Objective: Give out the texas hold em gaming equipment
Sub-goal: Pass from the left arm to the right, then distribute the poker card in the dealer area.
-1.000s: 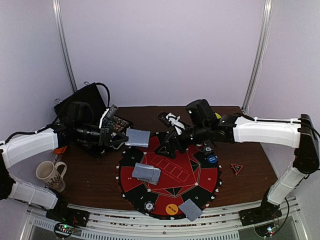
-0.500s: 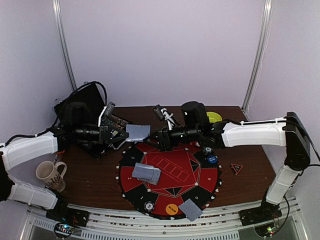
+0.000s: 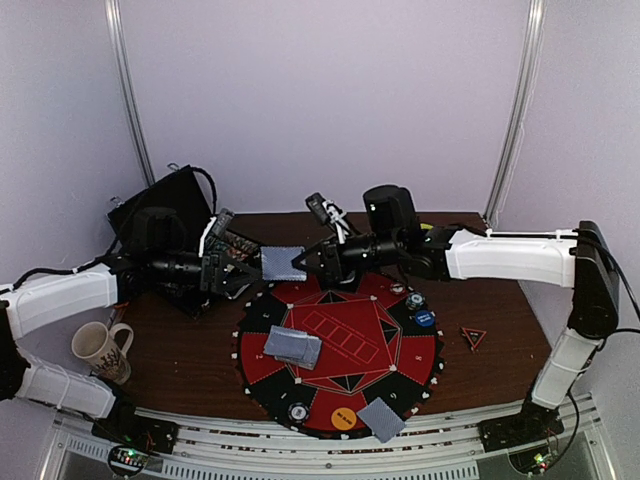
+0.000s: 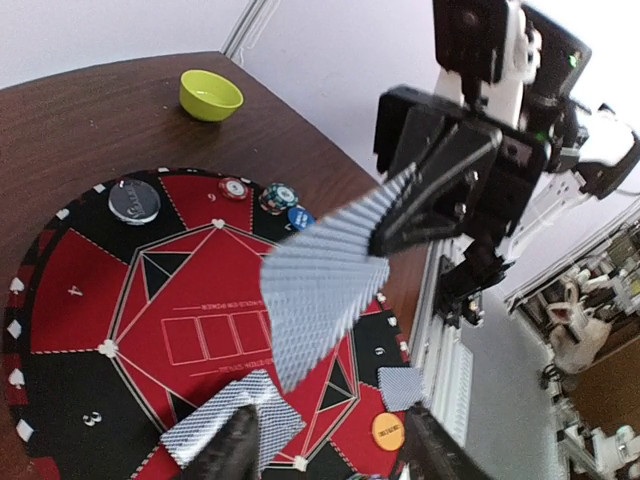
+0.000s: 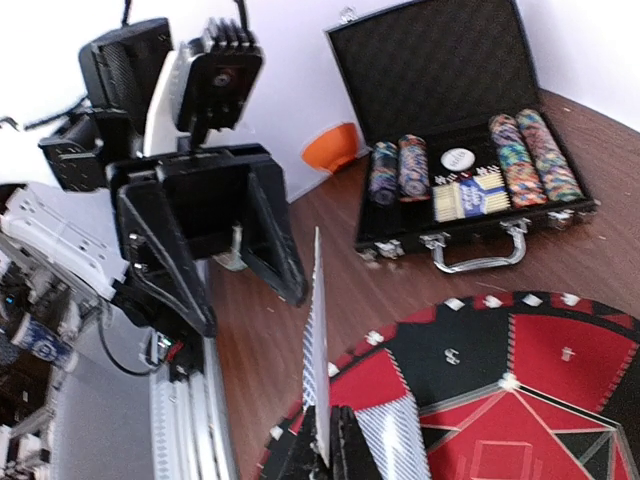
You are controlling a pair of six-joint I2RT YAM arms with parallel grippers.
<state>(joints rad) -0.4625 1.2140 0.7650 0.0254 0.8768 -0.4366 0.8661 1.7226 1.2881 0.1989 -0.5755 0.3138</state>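
Where the overhead view takes in the dark brown wooden table (image 3: pixel 180 335) against lilac walls, a round red-and-black felt mat (image 3: pixel 405 350) fills the middle, a white ceramic mug (image 3: pixel 100 350) stands at lower left and a black chip case (image 3: pixel 165 205) lies at upper left. Over the mat's upper-left rim the left gripper (image 3: pixel 244 276) and the right gripper (image 3: pixel 305 262) meet at a few raised grey-blue-backed playing cards (image 3: pixel 281 263). A flat stack of cards (image 3: pixel 292 345) lies left of the mat's centre, and a small round orange disc (image 3: pixel 343 417) lies near its bottom edge.

From the left wrist, a lime-green plastic bowl (image 4: pixel 210 95) sits at upper left. That gripper's fingers (image 4: pixel 238 450) stand spread at the bottom edge, not pressing the raised cards, which the right gripper pinches from the upper right.

From the right wrist, the cards rise edge-on at centre, clamped between its closed fingers (image 5: pixel 345 450).
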